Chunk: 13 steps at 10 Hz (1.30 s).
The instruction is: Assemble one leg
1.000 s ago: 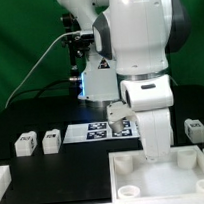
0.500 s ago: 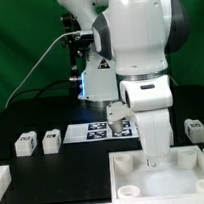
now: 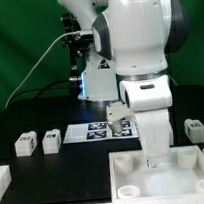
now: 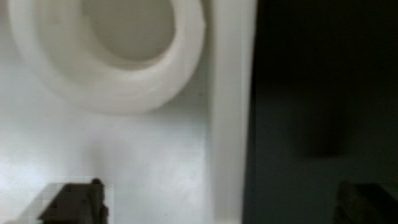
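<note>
Three small white legs with black-and-white tags lie on the black table: two at the exterior view's left (image 3: pixel 24 145) (image 3: pixel 51 141) and one at its right (image 3: pixel 196 130). My gripper (image 3: pixel 151 160) hangs straight down over the far rim of the large white tray (image 3: pixel 126 171). In the wrist view my gripper (image 4: pixel 222 197) is open, its dark fingertips (image 4: pixel 71 203) wide apart with the tray's rim between them. Below it lie the tray's white surface (image 4: pixel 143 150) and a round socket (image 4: pixel 125 40). No leg is in my grasp.
The marker board (image 3: pixel 100 129) lies behind the tray, by the robot's base. Another white part (image 3: pixel 1 179) sits at the front of the exterior view's left. In the wrist view, dark table (image 4: pixel 329 100) shows beside the tray's edge.
My gripper has sunk very slightly toward the tray. The legs have not moved.
</note>
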### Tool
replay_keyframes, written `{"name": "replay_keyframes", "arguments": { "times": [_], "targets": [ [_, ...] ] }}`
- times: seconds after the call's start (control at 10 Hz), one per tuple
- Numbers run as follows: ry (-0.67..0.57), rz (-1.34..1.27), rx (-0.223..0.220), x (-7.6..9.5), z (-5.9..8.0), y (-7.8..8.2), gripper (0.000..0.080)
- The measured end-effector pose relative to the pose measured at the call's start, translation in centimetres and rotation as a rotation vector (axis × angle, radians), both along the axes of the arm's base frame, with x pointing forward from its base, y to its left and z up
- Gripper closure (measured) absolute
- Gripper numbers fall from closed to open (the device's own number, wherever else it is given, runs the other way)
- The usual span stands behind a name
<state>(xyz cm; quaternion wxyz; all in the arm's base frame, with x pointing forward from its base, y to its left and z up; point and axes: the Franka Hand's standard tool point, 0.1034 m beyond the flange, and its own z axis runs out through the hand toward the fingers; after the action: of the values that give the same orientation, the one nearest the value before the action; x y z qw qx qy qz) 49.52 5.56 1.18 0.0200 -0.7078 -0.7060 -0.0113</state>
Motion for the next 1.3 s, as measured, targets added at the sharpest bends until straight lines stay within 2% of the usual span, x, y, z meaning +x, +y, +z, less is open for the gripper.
{"name": "replay_keyframes", "arguments": {
  "times": [0.4, 0.5, 0.6, 0.8, 0.9, 1.0, 1.1, 1.3],
  "targets": [
    [-0.001, -0.002, 0.000, 0.1, 0.1, 0.0, 0.0151],
    [0.010, -0.081, -0.011, 0.1, 1.4, 0.3, 0.0151],
    [-0.005, -0.126, -0.016, 0.1, 3.2, 1.2, 0.0151],
    [0.004, -0.491, -0.003, -1.8, 4.7, 4.5, 0.0151],
    [0.006, -0.627, 0.010, -2.6, 4.8, 6.1, 0.0151],
    [0.008, -0.651, 0.009, -2.3, 4.6, 5.5, 0.0151],
    [0.019, -0.785, 0.014, -2.3, 4.6, 5.4, 0.0151],
    [0.040, -0.987, 0.020, -2.6, 4.5, 5.9, 0.0151]
  ]
}}
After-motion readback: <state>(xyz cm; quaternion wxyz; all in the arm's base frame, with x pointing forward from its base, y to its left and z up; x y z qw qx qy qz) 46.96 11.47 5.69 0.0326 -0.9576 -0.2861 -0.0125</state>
